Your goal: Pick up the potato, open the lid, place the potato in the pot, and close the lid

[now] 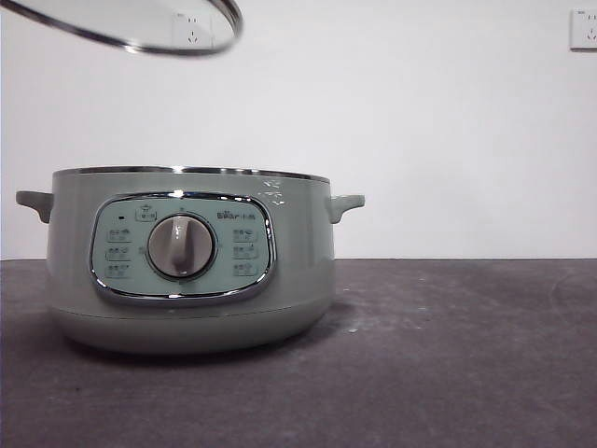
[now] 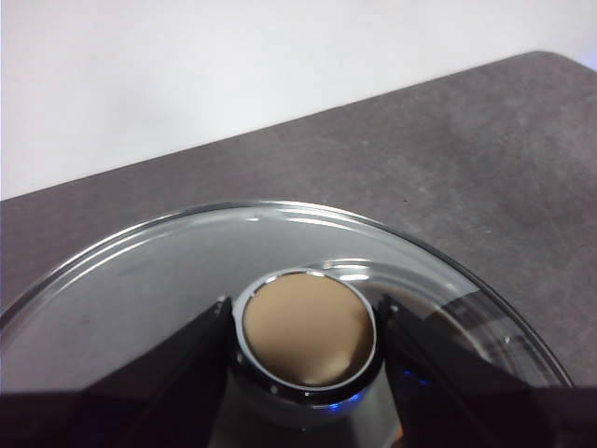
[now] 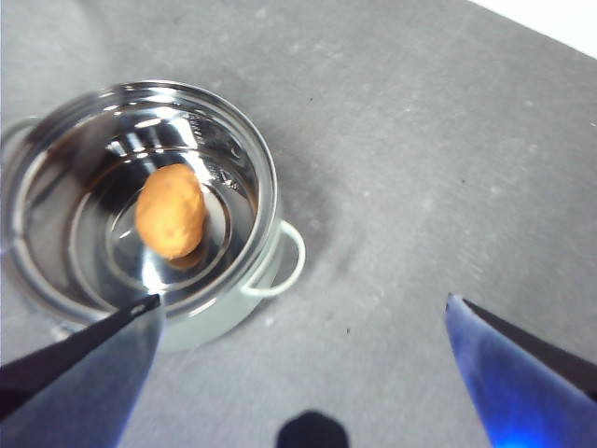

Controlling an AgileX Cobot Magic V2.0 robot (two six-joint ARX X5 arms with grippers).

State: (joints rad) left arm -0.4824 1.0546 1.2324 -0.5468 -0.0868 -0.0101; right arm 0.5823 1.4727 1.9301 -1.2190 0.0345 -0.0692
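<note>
The pale green pot point(image 1: 191, 261) stands open on the dark table at the left of the front view. The orange-brown potato point(image 3: 171, 211) lies inside its shiny steel bowl point(image 3: 121, 196), seen from above in the right wrist view. My right gripper point(image 3: 303, 308) is open and empty, high above the table beside the pot. My left gripper point(image 2: 303, 327) is shut on the round knob point(image 2: 308, 334) of the glass lid point(image 2: 168, 271). The lid point(image 1: 140, 23) hangs tilted above the pot at the top left of the front view.
The dark grey table point(image 1: 448, 355) runs on to the right of the pot. A white wall with power sockets point(image 1: 583, 28) stands behind it.
</note>
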